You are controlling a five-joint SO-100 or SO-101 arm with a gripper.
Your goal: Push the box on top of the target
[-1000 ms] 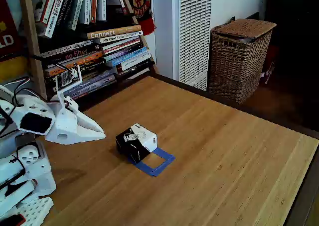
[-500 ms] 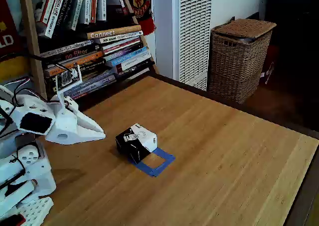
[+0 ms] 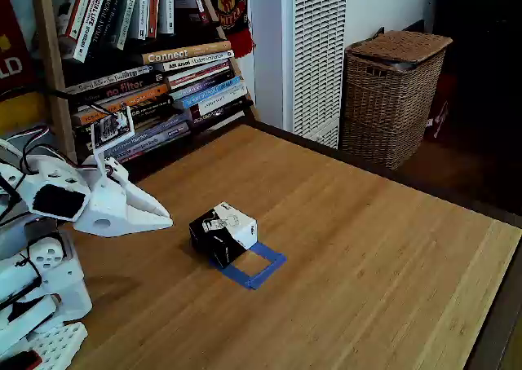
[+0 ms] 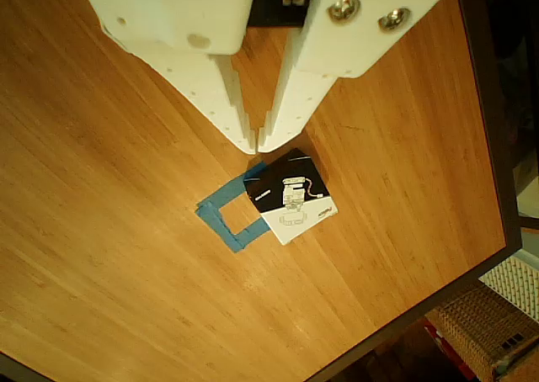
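Fixed view is showing the wooden bench [image 3: 342, 248] stretching wide across the frame, with a bookshelf [image 3: 139, 68] packed with stacked books sitting behind its far left edge. A white slatted panel [image 3: 314, 52] is standing at the back, and a lidded wicker basket [image 3: 393, 93] is sitting on the floor just beside it, off the bench's far side. The white arm [image 3: 49, 223] is occupying the left edge, its gripper [image 3: 167, 220] hanging above the bench and pointing right toward the box [image 3: 223, 231], close to it but not touching. The box is resting on the bench, its top half black, half white, overlapping the left corner of the target [image 3: 254, 264], whose blue tape square is lying mostly uncovered to the box's right with bare wood showing inside.

The other view is looking down past the gripper [image 4: 256, 144]: its two white fingers are meeting at the tips, clenched with nothing between them, hovering just above the box [image 4: 291, 197] in the picture. Here the box is covering the target's [image 4: 227, 220] upper right corner.
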